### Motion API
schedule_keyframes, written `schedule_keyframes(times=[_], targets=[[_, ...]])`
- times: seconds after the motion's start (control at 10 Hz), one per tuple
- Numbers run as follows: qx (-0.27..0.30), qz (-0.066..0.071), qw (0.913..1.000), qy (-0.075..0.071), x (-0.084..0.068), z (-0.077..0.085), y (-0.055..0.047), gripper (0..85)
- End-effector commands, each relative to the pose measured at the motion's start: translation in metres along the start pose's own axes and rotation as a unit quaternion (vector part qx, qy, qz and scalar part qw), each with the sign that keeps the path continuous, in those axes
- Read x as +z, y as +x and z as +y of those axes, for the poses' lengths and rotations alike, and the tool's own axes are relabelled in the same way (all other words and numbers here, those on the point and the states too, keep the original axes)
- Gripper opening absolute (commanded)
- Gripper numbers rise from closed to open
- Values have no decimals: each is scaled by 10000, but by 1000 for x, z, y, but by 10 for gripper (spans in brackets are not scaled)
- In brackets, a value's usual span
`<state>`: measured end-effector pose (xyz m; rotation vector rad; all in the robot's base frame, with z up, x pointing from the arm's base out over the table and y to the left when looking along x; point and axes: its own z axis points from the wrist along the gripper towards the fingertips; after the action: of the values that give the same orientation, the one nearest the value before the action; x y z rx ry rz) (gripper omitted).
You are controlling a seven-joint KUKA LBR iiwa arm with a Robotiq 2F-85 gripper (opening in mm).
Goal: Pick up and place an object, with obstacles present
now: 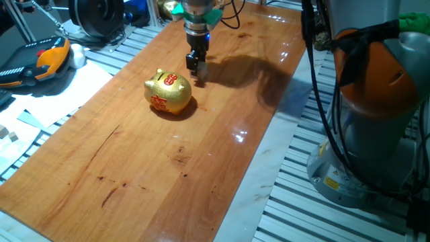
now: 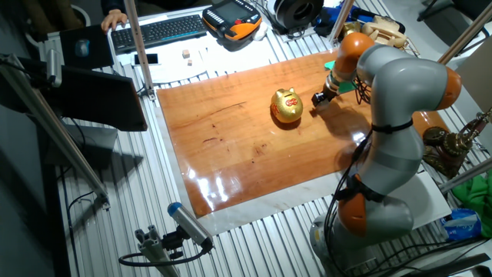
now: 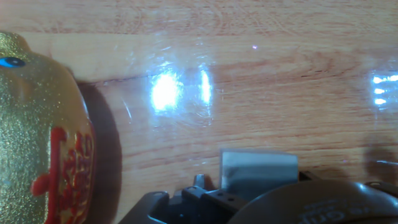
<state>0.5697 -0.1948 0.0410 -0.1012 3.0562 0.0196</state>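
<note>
Your arm (image 2: 400,100) reaches from the desk's (image 1: 201,168) near right edge toward the far end, and the gripper (image 1: 197,67) stands low over the wood just beside the gold piggy bank (image 1: 168,93). The piggy bank sits in the far half, nearer the left edge, slot up, red markings on its side; you cannot see into it. Both fixed views give you the whole layout. Only the hand view brings the bank's glittery flank (image 3: 40,137) close at the left, with glare on the wood and the gripper's dark body along the bottom. The small wooden cubes show in both fixed views, off the board near the keyboard. Whether the jaws are released or clenched cannot be told.
</note>
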Motion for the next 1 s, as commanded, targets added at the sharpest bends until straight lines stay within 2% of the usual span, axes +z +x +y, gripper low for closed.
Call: schedule_keyframes(times=[0.0, 0.2, 0.5, 0.8, 0.9], targets=[[17, 15, 10000, -8, 0, -1, 0, 510], [18, 68, 10000, -27, -4, -5, -2, 510], [-65, 143, 9999, -48, -8, -8, -3, 0], [106, 25, 9999, 30, -22, -5, 1, 0], [180, -9, 9998, -30, -26, -4, 3, 0]])
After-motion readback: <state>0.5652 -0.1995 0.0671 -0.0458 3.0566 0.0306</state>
